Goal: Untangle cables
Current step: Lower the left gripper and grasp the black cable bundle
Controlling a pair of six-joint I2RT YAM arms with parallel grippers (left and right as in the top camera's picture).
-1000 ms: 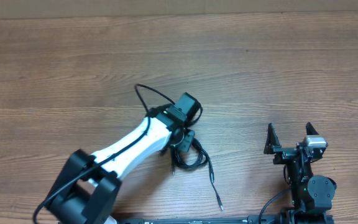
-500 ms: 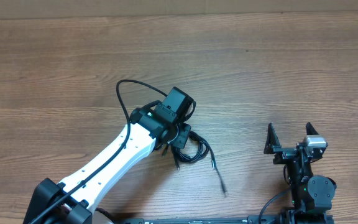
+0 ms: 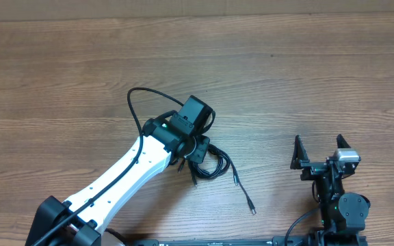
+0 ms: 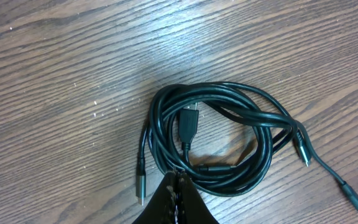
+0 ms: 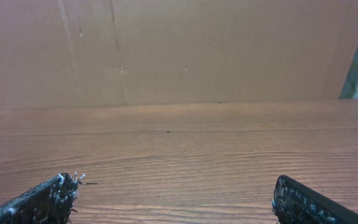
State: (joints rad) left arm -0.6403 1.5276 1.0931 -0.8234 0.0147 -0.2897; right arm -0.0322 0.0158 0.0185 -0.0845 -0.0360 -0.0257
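Coiled black cables (image 4: pixel 189 121) above wooden table (image 3: pixel 286 68)

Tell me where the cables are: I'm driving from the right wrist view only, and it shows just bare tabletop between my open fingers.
Observer: The cables are in one coiled bundle to the left of your right end effector, well apart from it.
Operator: Is the left arm on them?
Observer: Yes, the left end effector is shut on the near edge of the coil.
Operator: Any loose end pointing my way?
Observer: One plug end trails out of the bundle toward your side, hanging above the table.
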